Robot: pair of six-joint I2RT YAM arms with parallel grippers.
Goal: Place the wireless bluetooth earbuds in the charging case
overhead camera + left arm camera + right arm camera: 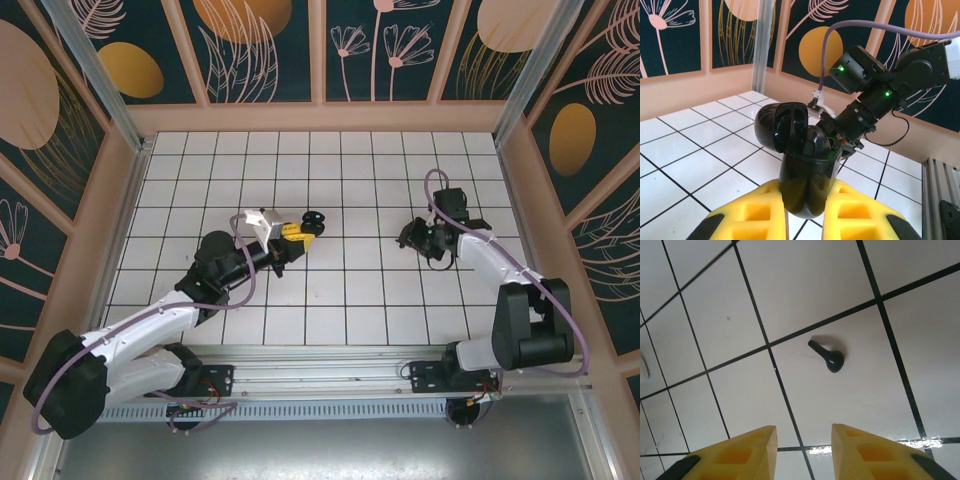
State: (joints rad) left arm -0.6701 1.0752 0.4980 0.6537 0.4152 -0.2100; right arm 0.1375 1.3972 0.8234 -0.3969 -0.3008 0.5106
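The charging case (pixel 805 172) is glossy black here, not white. It stands upright with its lid (pixel 782 125) swung open, and my left gripper (pixel 807 202) is shut on its lower body. In the top view the case (pixel 312 224) is at the yellow fingertips of the left gripper (pixel 293 232), left of centre. A dark rounded piece (pixel 816 142) sits in the case's mouth; I cannot tell whether it is an earbud. One black earbud (pixel 829 357) lies on a white tile, ahead of my right gripper (pixel 804 440). That gripper is open, nothing between its fingers, and hovers at mid-right (pixel 412 238).
The floor (pixel 340 290) is white tile with dark grout, walled in by patterned panels (pixel 260 50). In the left wrist view the right arm's wrist (pixel 865 95) is just behind the case. The mounting rail (pixel 330 375) runs along the near edge.
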